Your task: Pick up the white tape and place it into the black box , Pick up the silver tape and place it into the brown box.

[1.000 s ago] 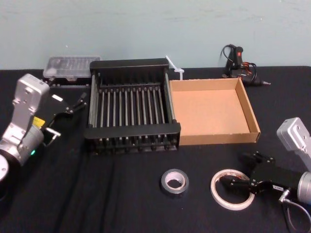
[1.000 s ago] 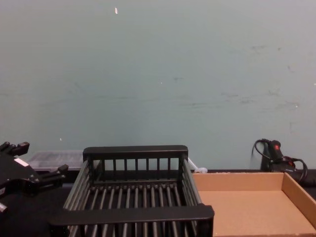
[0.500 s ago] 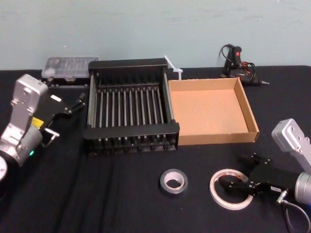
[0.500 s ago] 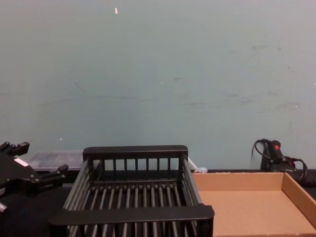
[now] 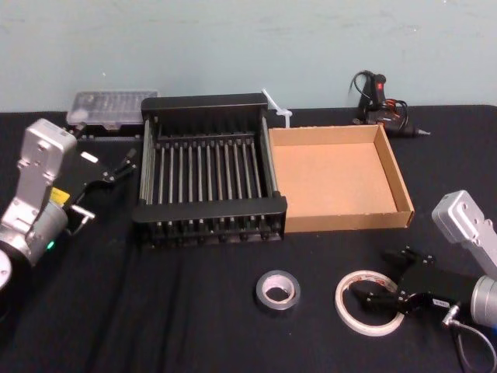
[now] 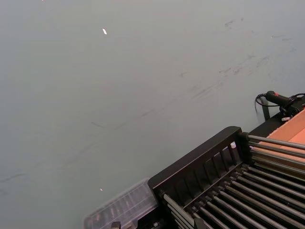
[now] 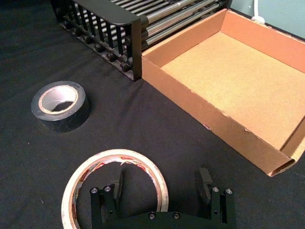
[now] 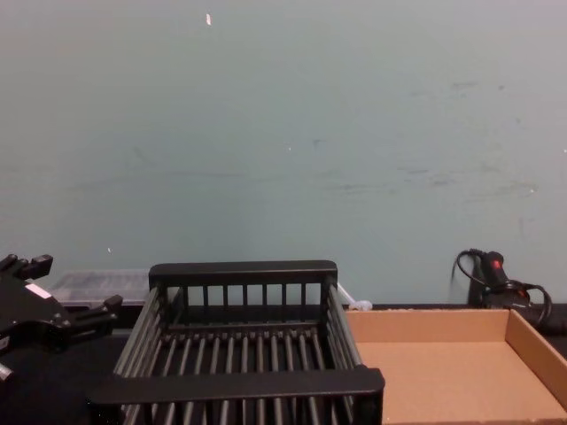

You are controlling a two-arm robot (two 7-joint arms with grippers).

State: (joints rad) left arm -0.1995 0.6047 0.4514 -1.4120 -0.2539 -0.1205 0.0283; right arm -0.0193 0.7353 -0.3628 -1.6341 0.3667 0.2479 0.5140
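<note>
White tape [image 5: 371,302]: wide thin ring, red-printed core, flat near table's front edge. Right gripper [image 7: 162,183] spread, one finger inside ring. Left gripper [image 5: 116,169] spread, beside black box [image 5: 210,175].

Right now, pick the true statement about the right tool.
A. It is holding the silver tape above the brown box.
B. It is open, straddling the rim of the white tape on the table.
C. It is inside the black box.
B: the right tool is open, one finger inside the white tape and one outside, on the table.
</note>
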